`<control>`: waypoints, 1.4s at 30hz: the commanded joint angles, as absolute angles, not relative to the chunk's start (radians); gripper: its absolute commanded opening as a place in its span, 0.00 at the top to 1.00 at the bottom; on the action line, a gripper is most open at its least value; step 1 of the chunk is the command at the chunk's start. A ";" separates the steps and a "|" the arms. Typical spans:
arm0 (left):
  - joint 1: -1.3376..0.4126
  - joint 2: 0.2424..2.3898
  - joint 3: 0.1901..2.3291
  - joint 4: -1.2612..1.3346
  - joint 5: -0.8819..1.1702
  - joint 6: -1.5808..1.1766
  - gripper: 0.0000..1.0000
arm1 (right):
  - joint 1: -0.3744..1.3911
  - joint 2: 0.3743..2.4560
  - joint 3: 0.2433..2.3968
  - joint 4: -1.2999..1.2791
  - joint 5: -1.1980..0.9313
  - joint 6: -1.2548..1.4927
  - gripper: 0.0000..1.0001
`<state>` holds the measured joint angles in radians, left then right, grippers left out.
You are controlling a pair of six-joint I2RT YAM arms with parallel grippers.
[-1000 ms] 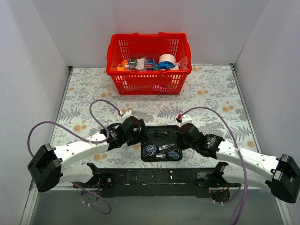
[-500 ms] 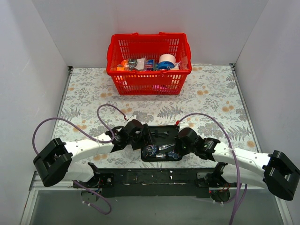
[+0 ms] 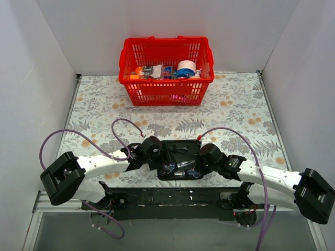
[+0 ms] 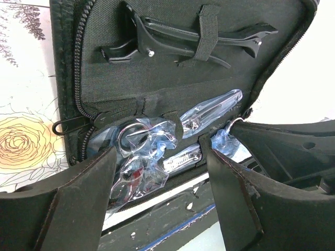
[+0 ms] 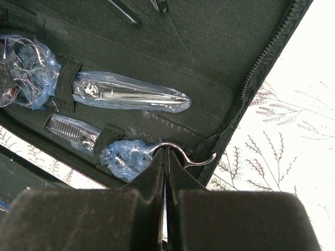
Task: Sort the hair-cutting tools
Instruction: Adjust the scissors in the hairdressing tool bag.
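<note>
— Left hand [image 4: 157, 146]?
— Low over the pouch [image 4: 157, 73], fingers spread. The wrapped scissors [image 4: 209, 107] lie crosswise between them.
— Right hand [image 5: 166, 152]?
— Fingers pressed together, tips at a scissors' silver hook [image 5: 184, 157].

The left arm [image 3: 99, 163] and right arm [image 3: 275, 179] have white tapered links, blocky black joint housings and thin purple cables [image 3: 67, 130]; the left gripper [image 4: 157, 149]'s fingers [image 4: 78, 204] are matte black wedges.

Two silver scissors [image 4: 209, 107] wrapped in crinkled blue plastic, strapped flat side by side just ahead of the left gripper [image 4: 158, 148], black clip [image 4: 157, 29] strapped crosswise farther beyond
</note>
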<state>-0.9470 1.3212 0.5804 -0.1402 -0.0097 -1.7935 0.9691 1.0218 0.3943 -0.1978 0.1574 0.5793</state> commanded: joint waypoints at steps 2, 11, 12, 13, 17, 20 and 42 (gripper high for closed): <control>-0.956 1.328 0.574 -0.118 -0.002 -1.796 0.31 | 0.977 1.000 0.367 -0.232 0.155 0.589 0.99; -0.959 1.327 0.561 -0.113 -0.002 -1.799 0.31 | 1.012 1.195 0.373 -0.011 0.034 0.585 0.99; -0.959 1.325 0.560 -0.115 -0.002 -1.798 0.31 | 1.019 1.212 0.380 -0.009 0.031 0.580 0.99; -0.959 1.325 0.558 -0.115 -0.002 -1.801 0.31 | 1.029 1.229 0.391 0.032 0.026 0.574 0.99; -0.959 1.324 0.552 -0.112 -0.002 -1.801 0.31 | 1.052 1.308 0.437 0.061 0.008 0.526 0.99; -0.959 1.325 0.549 -0.112 -0.002 -1.799 0.31 | 1.060 1.348 0.468 0.061 -0.043 0.474 0.99; -0.959 1.264 0.593 -0.182 -0.008 -1.769 0.31 | 1.106 1.231 0.583 -0.296 0.202 0.428 0.60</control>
<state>-0.9516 1.3178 0.5644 -0.1307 -0.0166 -1.7912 1.0794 1.2758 0.5964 -0.2642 0.2237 0.3756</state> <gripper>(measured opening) 0.687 0.309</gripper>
